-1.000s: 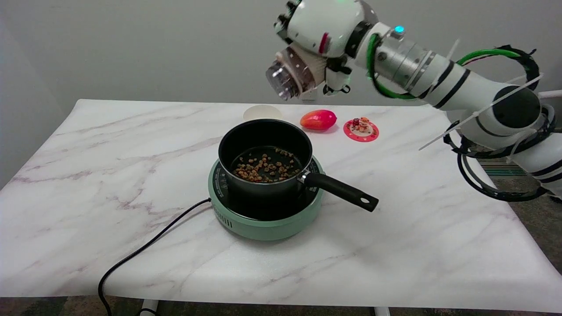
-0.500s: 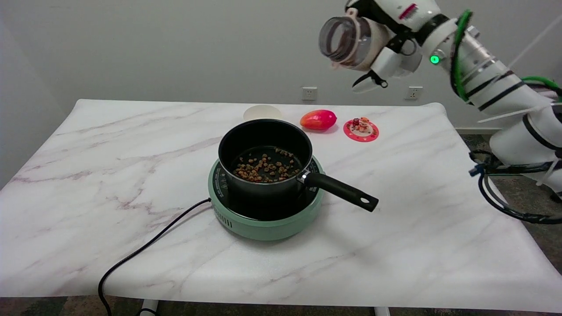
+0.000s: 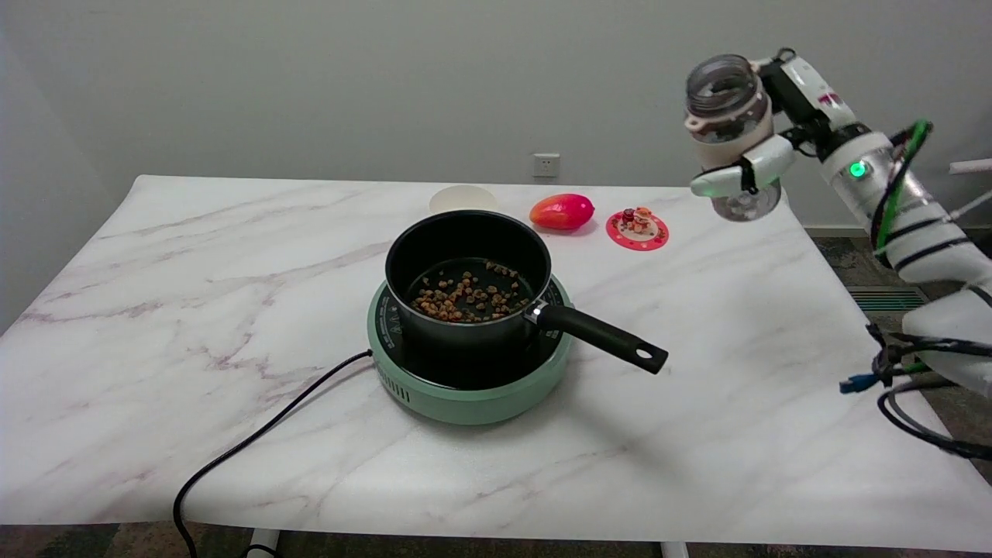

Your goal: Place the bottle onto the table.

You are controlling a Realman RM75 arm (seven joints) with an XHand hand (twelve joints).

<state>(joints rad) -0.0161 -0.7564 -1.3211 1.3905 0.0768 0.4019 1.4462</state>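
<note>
On the marble worktop (image 3: 697,403) a pan (image 3: 465,279) sits on a green hotplate (image 3: 465,387), well left of the action. Farther back and right, the right hand (image 3: 763,143) grips the bottle (image 3: 725,116), upright, mouth up, high above the worktop's far right corner; it has moved more across than down.

A robot test room dressed as a kitchen: a marble-patterned table (image 3: 232,256) against a bare grey wall with a socket (image 3: 545,164), a green induction hob (image 3: 465,387) mid-table carrying a black saucepan (image 3: 465,263), and toy food at the far edge.
</note>
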